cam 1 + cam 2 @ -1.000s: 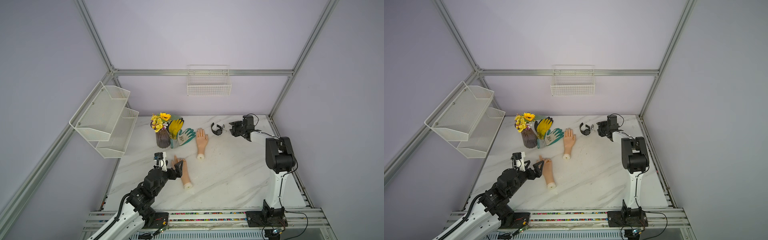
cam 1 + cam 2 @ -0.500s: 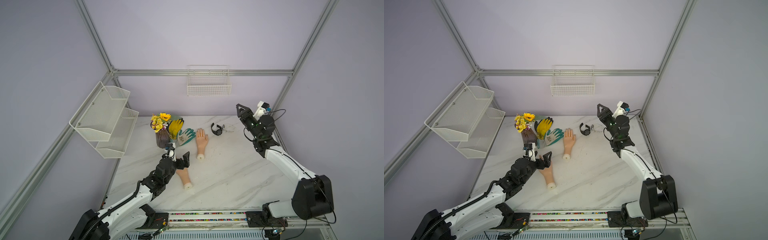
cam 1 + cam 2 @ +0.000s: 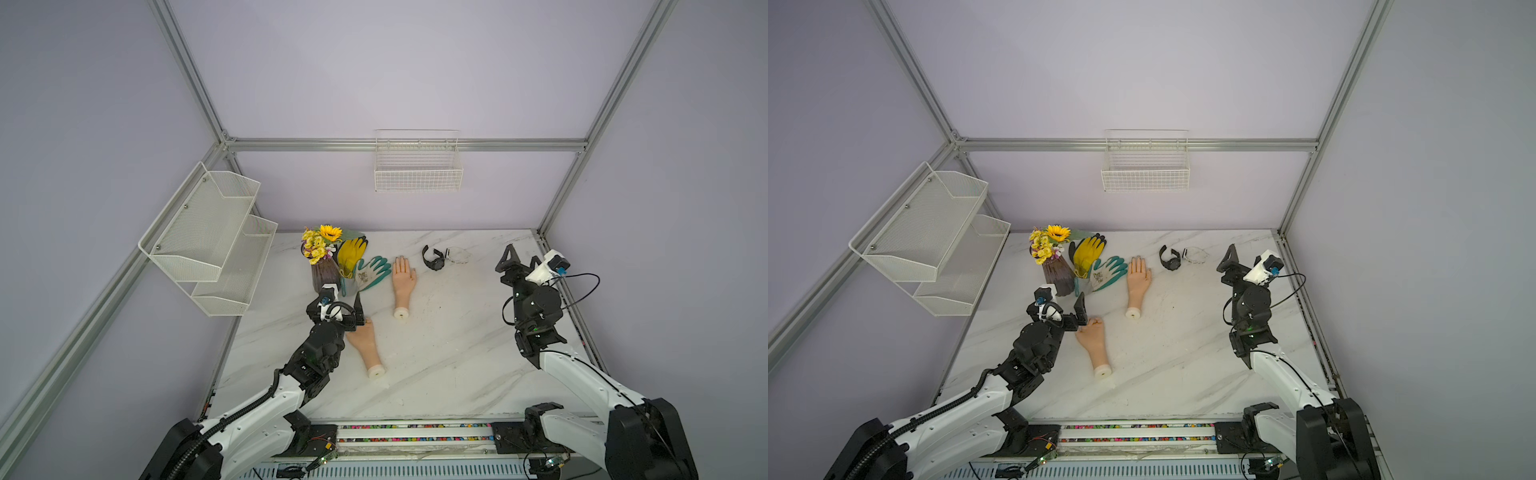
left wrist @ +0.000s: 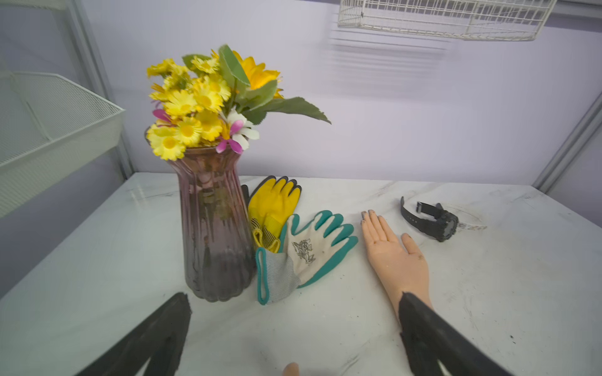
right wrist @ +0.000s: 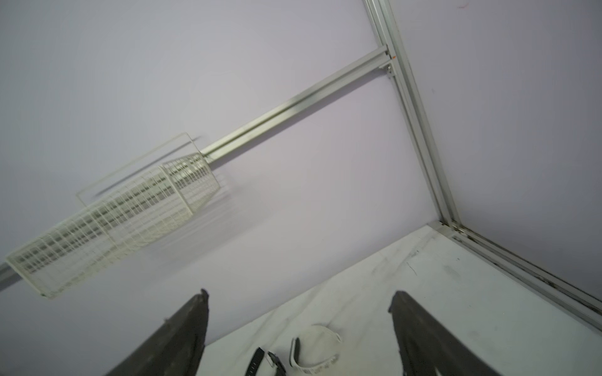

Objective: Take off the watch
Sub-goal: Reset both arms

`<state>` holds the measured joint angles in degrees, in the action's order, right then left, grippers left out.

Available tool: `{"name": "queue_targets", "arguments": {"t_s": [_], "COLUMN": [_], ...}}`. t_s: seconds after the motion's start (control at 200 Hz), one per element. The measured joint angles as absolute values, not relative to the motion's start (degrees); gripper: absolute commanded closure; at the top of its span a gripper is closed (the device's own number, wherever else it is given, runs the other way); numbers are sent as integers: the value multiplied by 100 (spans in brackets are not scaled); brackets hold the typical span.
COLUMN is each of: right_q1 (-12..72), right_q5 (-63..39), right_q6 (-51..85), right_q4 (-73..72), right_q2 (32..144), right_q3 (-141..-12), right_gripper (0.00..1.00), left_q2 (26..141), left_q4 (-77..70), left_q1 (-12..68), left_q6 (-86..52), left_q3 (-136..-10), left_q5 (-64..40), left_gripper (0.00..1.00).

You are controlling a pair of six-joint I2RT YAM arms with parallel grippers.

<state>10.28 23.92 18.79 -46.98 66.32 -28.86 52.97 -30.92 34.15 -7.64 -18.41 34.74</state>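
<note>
Right tool (image 5: 299,293) pulled back, spread wide, left tool (image 4: 293,298) wide, watch (image 3: 433,262) on marble table (image 3: 457,353), lilac walls (image 3: 374,62)

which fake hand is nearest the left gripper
The front hand, right beside the left gripper; the back hand lies farther away, next to the teal glove.

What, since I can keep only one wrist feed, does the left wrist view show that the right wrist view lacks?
Only left wrist: the flower vase, yellow glove, teal glove, a mannequin hand, and the open left tool. Only right wrist: the open right tool. Both: the watch lying on the table beside the whitish band, and the wire basket.
</note>
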Motion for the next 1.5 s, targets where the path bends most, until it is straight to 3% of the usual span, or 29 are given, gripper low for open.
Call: {"name": "queue_targets", "arguments": {"t_s": [0.18, 0.54, 0.87, 1.09, 1.35, 1.5], "right_q1": [958, 545, -27, -58, -60, -60], "right_q5": [2915, 2670, 1597, 1422, 1396, 1393], "right_q6": [1116, 23, 78, 102, 102, 102], "right_q4": [-5682, -8606, -9065, -9067, -9065, -9067], "right_q2": [7413, 9214, 9502, 9502, 9502, 9502], "right_q3": [-2539, -1900, -1737, -1789, -1789, -1789], "right_gripper": [5, 4, 3, 3, 3, 3], "left_q2": [5293, 5553, 6259, 7028, 8335, 8200], "left_q4": [-3216, -3221, -3444, -4617, -5221, -4998], "left_q1": [3463, 3465, 3465, 3343, 2294, 1728], "left_q6": [-388, 38, 672, 1466, 1590, 1186], "left_q3": [-1841, -1844, -1970, -1658, -1577, -1653], "left_q5": [3804, 4244, 4858, 5360, 4831, 4150], "left_gripper": [0, 0, 0, 0, 0, 0]}}
